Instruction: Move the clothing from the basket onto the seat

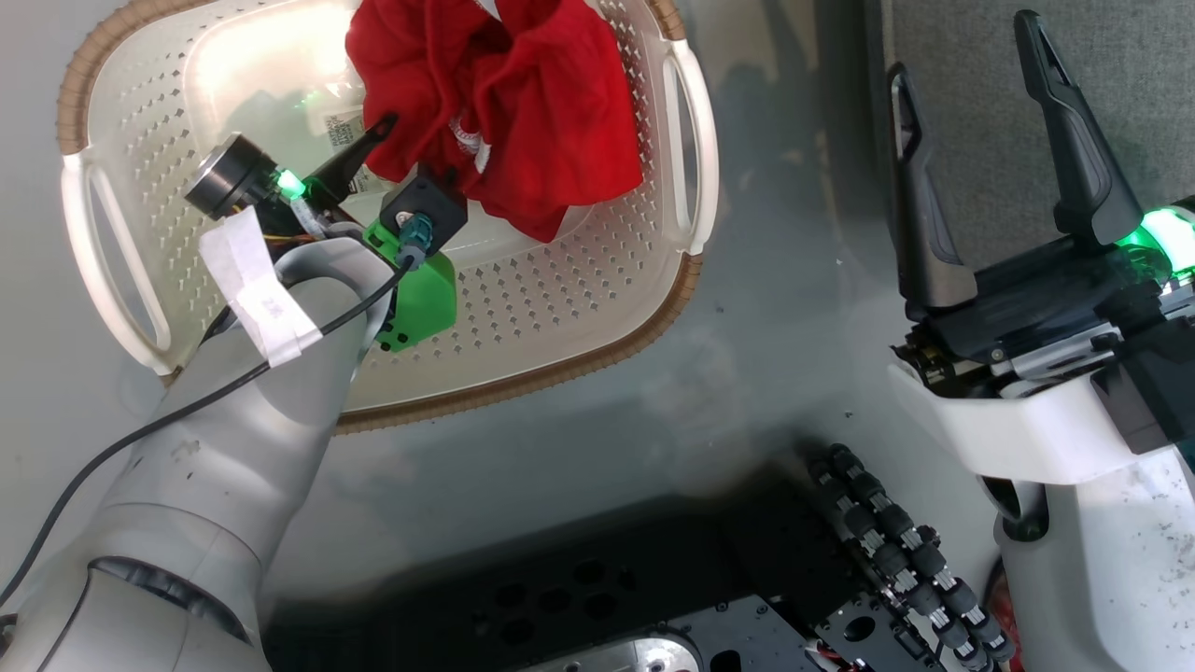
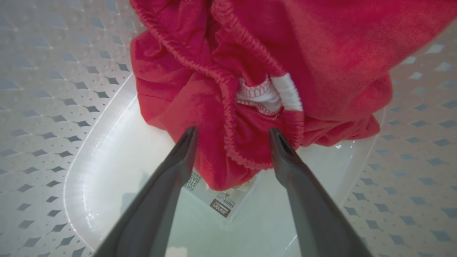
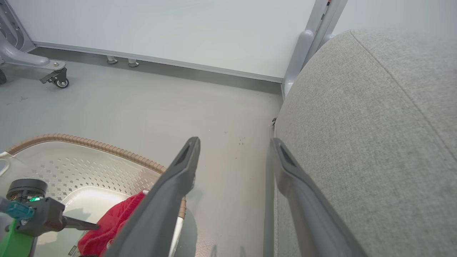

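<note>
The clothing (image 1: 523, 103) is a bunched red heap with a white-trimmed elastic band, lying at the far side of the cream perforated basket (image 1: 579, 289). My left gripper (image 1: 411, 154) reaches down into the basket, open. In the left wrist view the near fold of the clothing (image 2: 321, 53) sits between the spread tips of my left gripper (image 2: 232, 132), just above the basket floor (image 2: 107, 160). My right gripper (image 1: 966, 56) hovers open and empty beside the light-grey seat (image 1: 1148, 84). In the right wrist view my right gripper (image 3: 234, 142) points along the floor next to the seat (image 3: 375, 125).
A printed label (image 2: 214, 200) lies on the basket floor under the clothing. My black base (image 1: 607, 607) fills the lower middle. A caster leg (image 3: 53, 73) and a grey metal post (image 3: 303, 53) stand by the white wall. Grey floor runs between the basket and the seat.
</note>
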